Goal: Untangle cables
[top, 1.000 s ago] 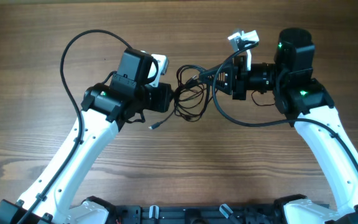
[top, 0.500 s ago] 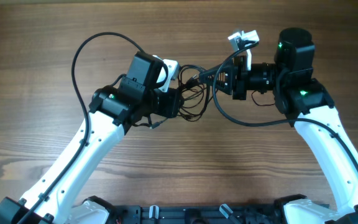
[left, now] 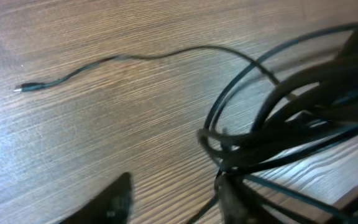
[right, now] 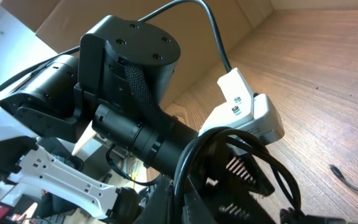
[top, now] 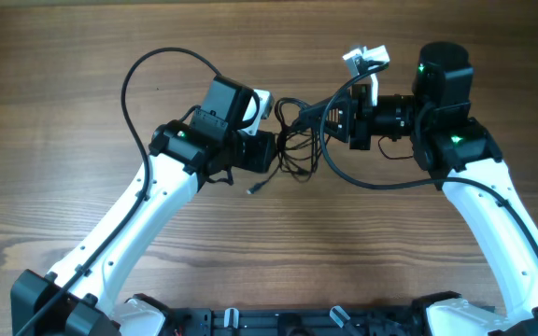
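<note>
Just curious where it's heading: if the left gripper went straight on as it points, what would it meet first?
Probably the tangle of thin dark cables, bunched right ahead of the left gripper held up in the air by the right gripper, though its height over them is unclear.

The left arm (top: 148,201) reaches from lower left toward frame centre, the left end effector (top: 271,149) with fingers parted. The right arm (top: 479,201) bends in from lower right, the right end effector (top: 332,117) clamped shut and pointing left.
</note>
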You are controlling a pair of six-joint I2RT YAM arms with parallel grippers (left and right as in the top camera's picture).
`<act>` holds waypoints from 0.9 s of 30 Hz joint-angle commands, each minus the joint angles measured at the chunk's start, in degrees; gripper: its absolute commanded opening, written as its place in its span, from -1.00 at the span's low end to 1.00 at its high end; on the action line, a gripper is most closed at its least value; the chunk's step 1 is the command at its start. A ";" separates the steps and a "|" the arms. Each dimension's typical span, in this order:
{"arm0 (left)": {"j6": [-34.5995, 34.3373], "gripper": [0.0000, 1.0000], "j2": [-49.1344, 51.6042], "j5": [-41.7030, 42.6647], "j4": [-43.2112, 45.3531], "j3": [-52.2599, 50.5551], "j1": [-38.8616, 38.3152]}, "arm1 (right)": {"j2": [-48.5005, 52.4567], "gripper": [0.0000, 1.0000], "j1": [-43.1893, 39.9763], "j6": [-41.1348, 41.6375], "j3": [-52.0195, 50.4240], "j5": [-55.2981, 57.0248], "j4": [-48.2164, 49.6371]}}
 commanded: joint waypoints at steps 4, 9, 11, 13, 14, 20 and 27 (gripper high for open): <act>0.37 0.06 -0.81 3.39 1.11 0.28 -0.15 | -0.52 -0.91 0.17 -0.13 1.03 -0.42 0.09; 0.46 0.08 -2.95 3.32 4.83 0.28 -0.15 | -0.52 -0.92 0.17 -0.09 1.03 -0.28 -0.04; 0.66 0.08 -2.95 3.30 6.69 0.28 -0.15 | -0.52 -0.92 0.17 -0.07 1.03 -0.28 -0.39; 1.84 0.04 -2.80 3.32 7.98 0.28 -0.22 | -0.52 -0.92 0.17 0.04 1.03 -0.31 -0.55; 2.10 -0.06 -2.80 3.26 8.39 0.26 -0.33 | -0.52 -0.92 0.17 0.07 1.03 -0.31 -0.55; 2.12 -0.61 -2.80 3.10 8.00 0.26 -0.31 | -0.52 -0.92 0.17 0.11 1.03 -0.31 -0.55; 2.12 -0.39 -2.78 3.10 7.91 0.26 -0.31 | -0.52 -0.92 0.17 0.50 1.03 -2.21 -0.44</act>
